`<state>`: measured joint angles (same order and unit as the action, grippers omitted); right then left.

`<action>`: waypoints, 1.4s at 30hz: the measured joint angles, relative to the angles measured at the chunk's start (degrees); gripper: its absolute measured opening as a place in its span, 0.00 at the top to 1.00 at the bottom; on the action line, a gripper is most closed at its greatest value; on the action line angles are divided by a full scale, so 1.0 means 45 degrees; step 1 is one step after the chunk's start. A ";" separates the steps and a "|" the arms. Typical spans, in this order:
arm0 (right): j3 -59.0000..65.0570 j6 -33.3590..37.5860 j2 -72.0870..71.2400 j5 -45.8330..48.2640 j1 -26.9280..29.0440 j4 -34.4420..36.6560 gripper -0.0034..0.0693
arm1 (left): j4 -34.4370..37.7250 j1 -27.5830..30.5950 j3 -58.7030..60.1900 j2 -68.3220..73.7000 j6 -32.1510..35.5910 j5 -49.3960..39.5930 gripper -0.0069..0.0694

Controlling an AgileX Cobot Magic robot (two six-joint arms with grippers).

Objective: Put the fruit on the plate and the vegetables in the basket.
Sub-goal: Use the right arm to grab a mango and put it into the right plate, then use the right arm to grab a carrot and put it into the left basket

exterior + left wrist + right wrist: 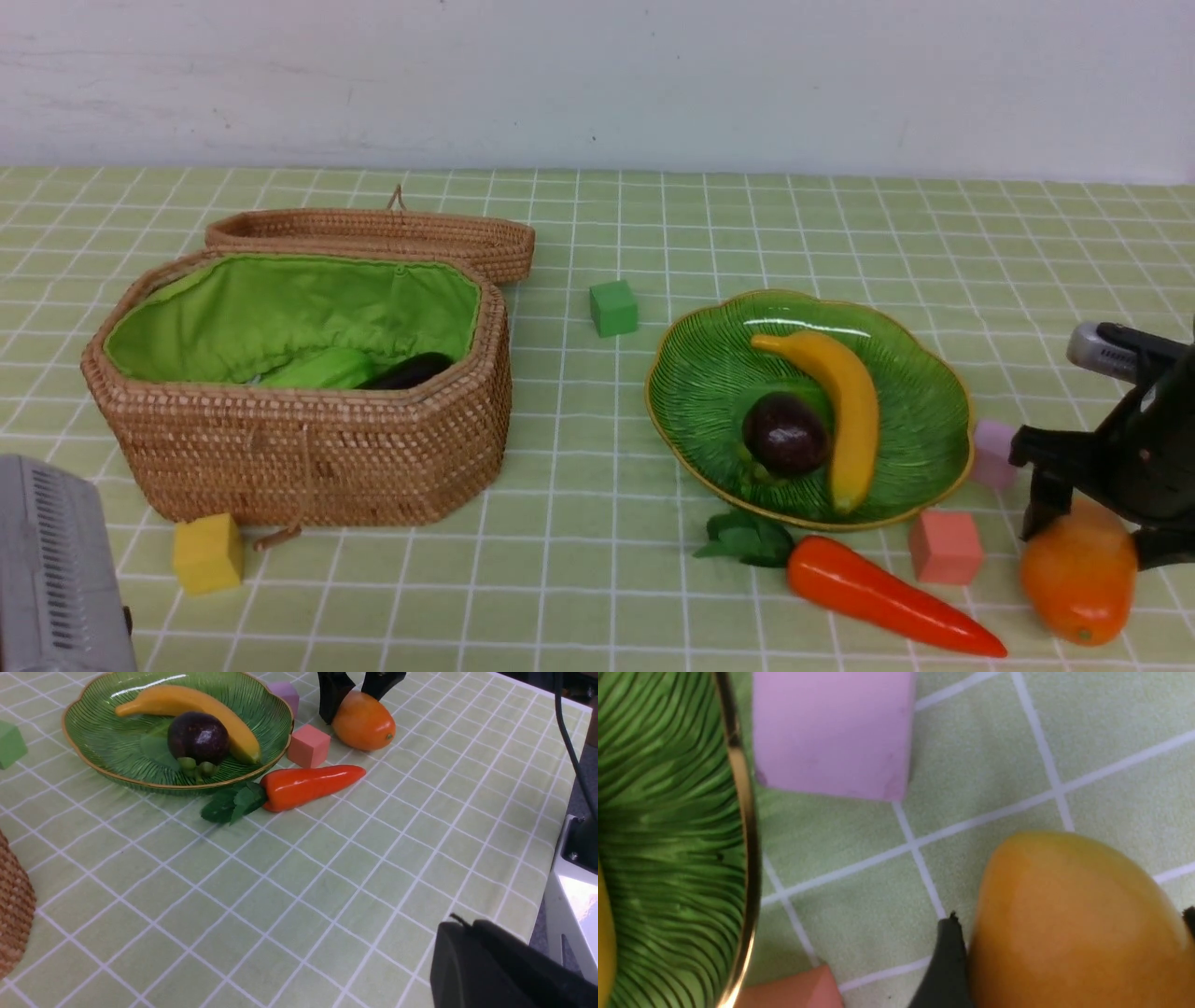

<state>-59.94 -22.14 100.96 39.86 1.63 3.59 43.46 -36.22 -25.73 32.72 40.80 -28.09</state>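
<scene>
**Mango up next: right end effector straddles the last loose fruit**

Fruit side first! The banana (854,411) and the round purple fruit (786,432) lie touching in the plate (924,392). The one fruit outside it is the mango (1078,579), sitting on the worktop just off the plate's near right rim, past the pink cube (945,547).

The right end effector (1097,539) is down over it, fingers spread wide on either flank. One finger touches the skin, but I cannot tell whether they are clamping.

By my reading, this is the grasp on the mango. The next move calls for a firm squeeze on a plump, smooth oval, then a lift that clears the gold rim and a set-down on bare green beside the banana.

The carrot (887,597) lies along the plate's near edge. It is owed to the basket (308,448), well to the plate's left, where a green gourd (322,369) and an eggplant (411,371) already show. The left end effector (467,956) is pinched shut, well back from the plate.
</scene>
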 joint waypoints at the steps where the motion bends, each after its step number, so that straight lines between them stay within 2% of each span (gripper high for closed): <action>1: 0.0001 0.0250 -0.0019 0.0000 0.0000 0.0016 0.18 | 0.0014 0.0000 0.0000 0.0000 0.0000 0.0000 0.90; 12: -0.0533 0.1351 -0.2310 0.1121 -0.0230 0.0367 0.18 | 0.0056 0.0000 0.0000 -0.0010 0.0006 -0.0065 0.90; 14: -0.1016 0.1978 -0.2592 0.0980 -0.0726 0.0880 0.18 | 0.0056 0.0000 0.0000 -0.0010 0.0072 -0.0065 0.90; 16: -0.1886 0.3000 -0.2422 0.0227 -0.1732 0.1663 0.18 | 0.0056 0.0000 0.0000 -0.0010 0.0281 -0.0065 0.90; 21: -0.4096 0.4311 -0.0185 -0.0922 -0.2648 0.1774 0.18 | 0.0105 0.0000 0.0000 -0.0010 0.0595 -0.0065 0.90; 28: -0.5516 0.4458 0.1974 -0.0441 -0.2652 0.1626 0.16 | 0.0105 0.0000 0.0000 -0.0010 0.0659 0.0042 0.90; 30: -0.5604 0.4468 0.2176 -0.0340 -0.2652 0.1365 0.07 | 0.0105 0.0000 0.0000 -0.0010 0.0659 0.0099 0.90; 33: -0.5696 0.4468 0.2108 -0.0311 -0.2652 0.0948 0.02 | 0.0105 0.0000 0.0000 -0.0010 0.0668 0.0228 0.90; 38: -0.5741 0.4468 0.1760 -0.0086 -0.2652 0.0492 0.04 | 0.0105 0.0000 0.0000 -0.0010 0.0668 0.0289 0.90; 42: -0.5809 0.4468 0.0864 0.0872 -0.2652 0.0452 0.09 | 0.0105 0.0000 0.0000 -0.0010 0.0668 0.0314 0.90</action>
<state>-86.08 -2.03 104.85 43.78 -10.31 5.62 43.93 -36.22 -25.73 32.68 43.81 -26.67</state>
